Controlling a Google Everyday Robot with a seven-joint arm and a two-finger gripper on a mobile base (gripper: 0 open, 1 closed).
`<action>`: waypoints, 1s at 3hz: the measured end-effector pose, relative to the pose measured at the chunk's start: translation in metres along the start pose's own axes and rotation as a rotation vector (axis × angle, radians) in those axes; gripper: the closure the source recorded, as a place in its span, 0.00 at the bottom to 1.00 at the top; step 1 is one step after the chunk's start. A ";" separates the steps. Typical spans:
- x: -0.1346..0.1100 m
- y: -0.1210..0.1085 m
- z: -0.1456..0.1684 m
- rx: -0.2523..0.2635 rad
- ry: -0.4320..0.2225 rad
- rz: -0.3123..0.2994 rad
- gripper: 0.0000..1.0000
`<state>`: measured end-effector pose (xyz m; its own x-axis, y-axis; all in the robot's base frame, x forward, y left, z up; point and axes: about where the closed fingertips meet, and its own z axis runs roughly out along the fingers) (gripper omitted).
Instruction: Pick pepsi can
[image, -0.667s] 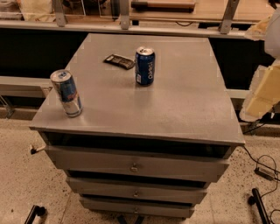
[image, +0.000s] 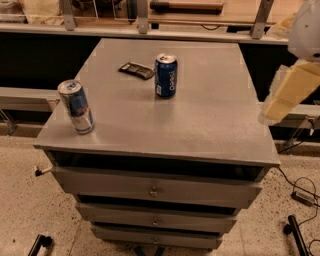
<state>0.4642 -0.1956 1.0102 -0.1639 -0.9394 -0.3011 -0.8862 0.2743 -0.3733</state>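
**Camera view: pepsi can upright on the bench, pincer off at the edge**

From here the pepsi can (image: 166, 76) stands upright toward the back middle of the bench (image: 200, 115), its white lettering facing us. The pincer (image: 285, 95) hangs beyond the bench's edge, at the right of the picture, well apart from the can. It is wide open.

My guess is that the reach has just begun. To do it well, I would bring the pincer in level across the bare part of the top and straddle the can around its middle. It should close squarely, so the can neither tips nor slides on the smooth surface. A dark flat packet (image: 136, 70) lies just beside the can on the far side from the pincer, so a hard nudge could push the can into it. The taller blue-and-silver can (image: 76, 106) stands near the opposite front corner, out of the way.

The bench is a grey cabinet with drawers (image: 155, 187) below. It stands on a speckled floor, with cables (image: 300, 195) trailing nearby and a railing behind.
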 end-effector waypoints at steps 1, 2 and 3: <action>-0.044 -0.040 0.041 -0.007 -0.172 -0.002 0.00; -0.075 -0.060 0.068 -0.023 -0.290 0.009 0.00; -0.120 -0.075 0.105 -0.061 -0.412 0.027 0.00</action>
<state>0.5954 -0.0814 0.9823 -0.0113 -0.7675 -0.6410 -0.9099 0.2737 -0.3116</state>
